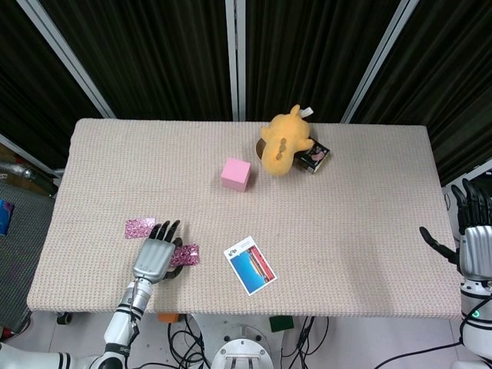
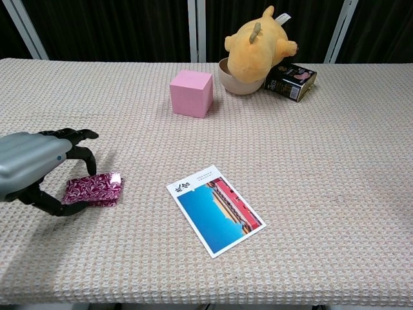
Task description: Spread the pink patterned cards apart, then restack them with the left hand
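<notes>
Only small dark characters on the postcard [image 2: 216, 210] show, too tiny to read. Lower left of the frame, the left hand [image 1: 156, 258] pinches pink patterned cards [image 2: 94, 189] and hides part of them — another pink card [image 1: 140, 227] lies just beyond. At the right edge, the right hand [image 1: 473, 246] hangs beside the counter [image 1: 346, 207], fingers apart and partly cropped.

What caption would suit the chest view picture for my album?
Robot's left hand over pink patterned cards, beside a postcard, pink cube and yellow plush toy.
</notes>
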`<state>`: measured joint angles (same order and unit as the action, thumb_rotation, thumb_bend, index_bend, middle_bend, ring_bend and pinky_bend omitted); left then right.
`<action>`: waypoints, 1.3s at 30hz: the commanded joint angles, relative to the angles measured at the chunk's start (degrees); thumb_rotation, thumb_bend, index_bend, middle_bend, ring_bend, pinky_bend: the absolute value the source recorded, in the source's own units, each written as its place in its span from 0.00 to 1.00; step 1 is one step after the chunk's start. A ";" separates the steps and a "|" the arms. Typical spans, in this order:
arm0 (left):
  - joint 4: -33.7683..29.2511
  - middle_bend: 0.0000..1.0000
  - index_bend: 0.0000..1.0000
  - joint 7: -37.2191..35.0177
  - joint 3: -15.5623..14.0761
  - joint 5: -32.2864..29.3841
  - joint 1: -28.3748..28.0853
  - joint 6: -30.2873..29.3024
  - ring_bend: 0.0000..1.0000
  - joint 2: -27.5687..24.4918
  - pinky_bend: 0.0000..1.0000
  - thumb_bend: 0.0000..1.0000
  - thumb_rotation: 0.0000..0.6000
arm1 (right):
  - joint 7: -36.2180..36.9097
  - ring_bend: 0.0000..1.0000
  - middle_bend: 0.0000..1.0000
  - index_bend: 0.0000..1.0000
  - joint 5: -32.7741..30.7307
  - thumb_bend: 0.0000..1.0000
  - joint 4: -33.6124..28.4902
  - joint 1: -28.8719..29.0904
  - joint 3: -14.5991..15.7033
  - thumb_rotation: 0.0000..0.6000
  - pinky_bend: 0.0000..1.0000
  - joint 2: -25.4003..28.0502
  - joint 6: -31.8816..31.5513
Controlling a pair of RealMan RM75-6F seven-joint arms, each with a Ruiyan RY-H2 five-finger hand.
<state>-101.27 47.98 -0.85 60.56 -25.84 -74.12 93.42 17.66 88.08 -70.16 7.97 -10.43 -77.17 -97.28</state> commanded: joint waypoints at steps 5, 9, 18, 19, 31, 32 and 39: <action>-0.02 0.00 0.38 0.77 0.11 0.03 -0.74 1.12 0.00 -0.76 0.10 0.25 0.81 | -0.29 0.00 0.00 0.00 -0.21 0.45 -0.05 0.00 -0.07 1.00 0.00 -0.06 0.18; -0.28 0.00 0.37 0.79 -0.03 -0.17 -0.85 1.58 0.00 -1.19 0.10 0.25 0.81 | -0.67 0.00 0.00 0.00 -0.29 0.45 -0.18 0.04 -0.09 1.00 0.00 -0.15 0.35; -0.45 0.00 0.27 0.48 -0.26 -0.26 -0.72 1.76 0.00 -1.58 0.10 0.25 0.80 | -1.04 0.00 0.00 0.00 -0.34 0.45 -0.41 -0.03 -0.09 1.00 0.00 -0.13 0.39; -0.48 0.00 0.26 0.55 -0.34 -0.13 -0.74 1.77 0.00 -1.65 0.10 0.25 0.81 | -1.12 0.00 0.00 0.00 -0.33 0.45 -0.47 -0.05 -0.08 1.00 0.00 -0.09 0.39; -2.31 0.00 0.23 0.80 -0.85 0.48 -0.42 1.15 0.00 -2.35 0.10 0.25 0.81 | -1.75 0.00 0.00 0.00 -0.25 0.45 -1.02 -0.09 -0.13 1.00 0.00 0.18 0.33; -2.81 0.00 0.22 0.72 -0.82 0.70 -0.37 0.95 0.00 -2.63 0.10 0.25 0.81 | -1.78 0.00 0.00 0.00 -0.23 0.45 -1.07 -0.09 -0.15 1.00 0.00 0.22 0.31; -6.50 0.00 0.22 -2.59 2.88 2.40 -0.01 -2.26 0.00 -6.70 0.10 0.25 0.78 | -2.25 0.00 0.00 0.00 0.10 0.45 -1.73 0.05 -0.20 1.00 0.00 0.52 0.21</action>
<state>-107.28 46.42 0.83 62.37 -25.99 -75.35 87.85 15.47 88.14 -71.83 8.00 -10.63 -76.69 -97.04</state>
